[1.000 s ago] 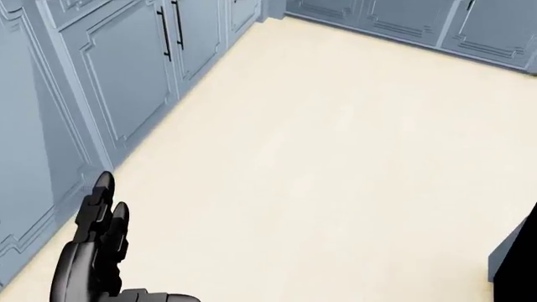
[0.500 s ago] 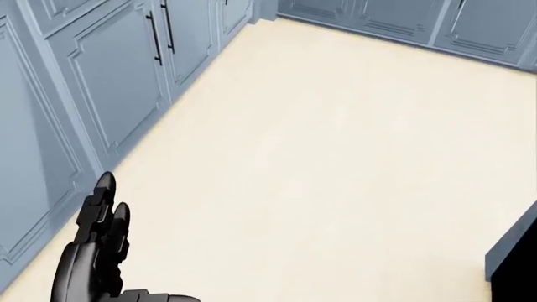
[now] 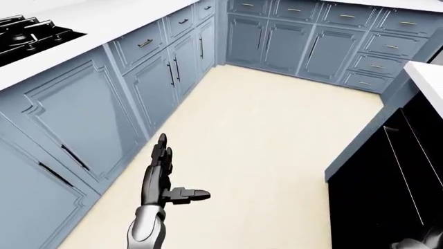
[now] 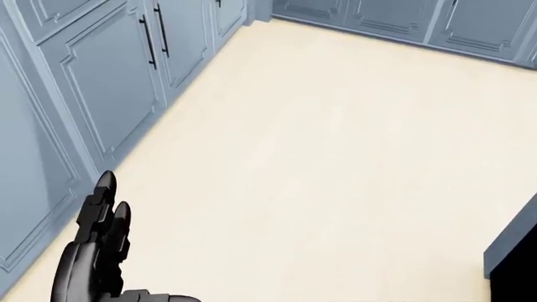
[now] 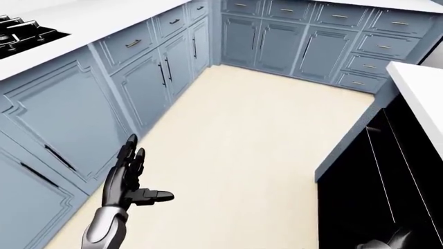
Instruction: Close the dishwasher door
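Observation:
No open dishwasher door shows in any view. A black appliance front (image 3: 388, 176) stands under a white counter (image 3: 426, 78) at the right of the left-eye view, and I cannot tell whether it is the dishwasher. My left hand (image 3: 181, 168) is open and empty, fingers stretched over the floor beside the left cabinets. It also shows in the head view (image 4: 101, 239). A grey bit of my right arm (image 5: 388, 241) peeks in at the bottom right, its fingers hidden.
Blue-grey cabinets (image 3: 152, 88) run along the left under a white counter with a black stove (image 3: 27, 31). More cabinets (image 3: 311, 41) cross the top. A cream floor (image 3: 256, 140) lies between them and the island (image 4: 512, 245) at the right.
The camera has moved a little: in the head view the cabinets slide left and down. My left hand keeps its place in the picture and stays open.

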